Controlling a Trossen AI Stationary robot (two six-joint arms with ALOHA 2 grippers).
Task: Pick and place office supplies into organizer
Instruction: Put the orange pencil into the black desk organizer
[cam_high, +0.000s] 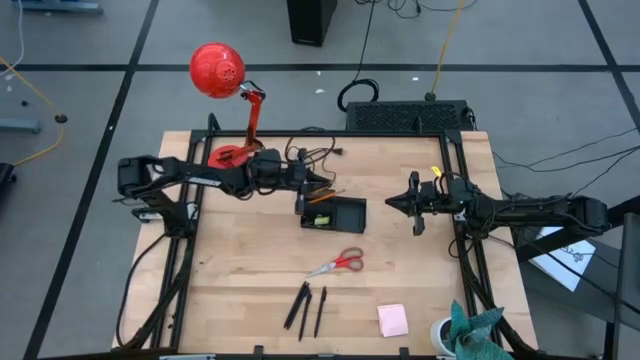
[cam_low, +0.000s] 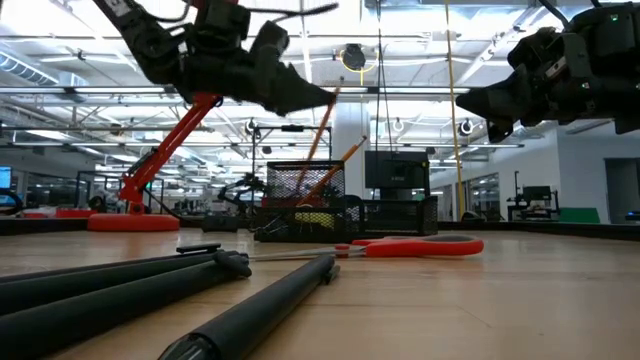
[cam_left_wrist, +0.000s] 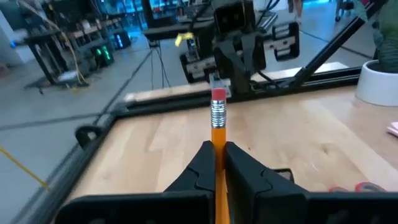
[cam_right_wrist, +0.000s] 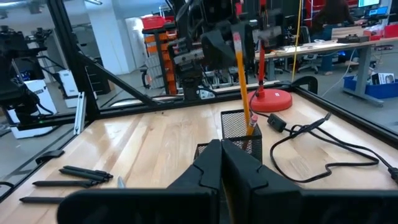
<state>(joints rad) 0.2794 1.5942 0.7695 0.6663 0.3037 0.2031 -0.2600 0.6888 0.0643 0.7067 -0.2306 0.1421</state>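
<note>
The left gripper (cam_high: 318, 187) hangs just above the left end of the organizer (cam_high: 334, 213), its fingers (cam_left_wrist: 239, 167) pinched tight on an orange pencil (cam_left_wrist: 217, 134). The pencil's long axis slants steeply, eraser end up and pointing right toward the other arm, lower end down in the organizer's tall mesh cup. A second pencil (cam_low: 333, 167) already leans in that cup. The right gripper (cam_high: 403, 202) waits in the air to the right, well apart, fingers together and holding nothing. Nearer, the scissors (cam_high: 338, 264) lie flat with handles to the right, then three black pens (cam_high: 305, 306) pointing near-to-far, and a pink sticky pad (cam_high: 392, 319).
</note>
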